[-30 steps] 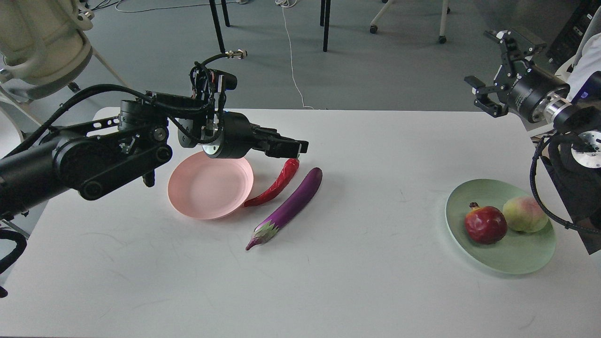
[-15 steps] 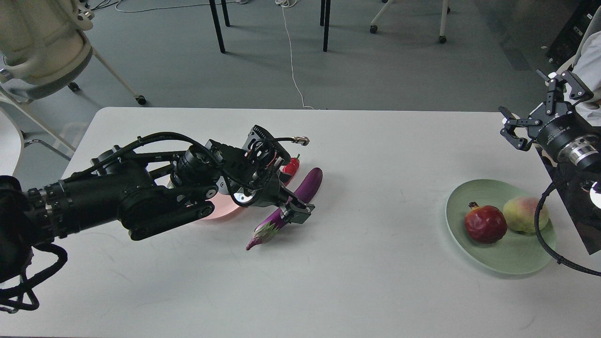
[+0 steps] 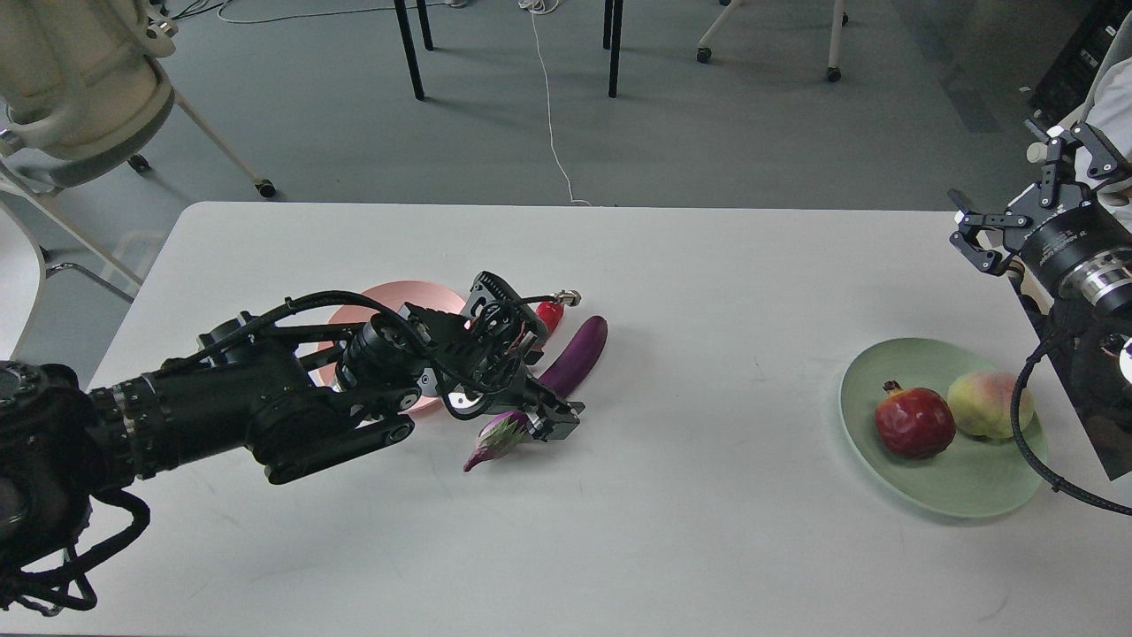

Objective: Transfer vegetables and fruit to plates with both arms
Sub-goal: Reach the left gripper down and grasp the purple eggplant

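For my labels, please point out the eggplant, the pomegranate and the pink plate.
eggplant [image 3: 579, 351]: head view, purple upper body.
pomegranate [image 3: 914, 423]: head view, middle of the fruit.
pink plate [image 3: 398, 289]: head view, far rim.

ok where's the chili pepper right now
In the head view the red chili pepper lies left of centre on the white table, between the pink plate and the eggplant. It is mostly hidden behind the left arm, only its upper tip showing.

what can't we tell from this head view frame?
- Left gripper at the eggplant: contact hidden by the wrist, closure unclear.
- Chili pepper: only its top shows past the left arm.
- Pink plate: mostly covered by that arm.
- Right gripper: open, arm cut by the right edge.
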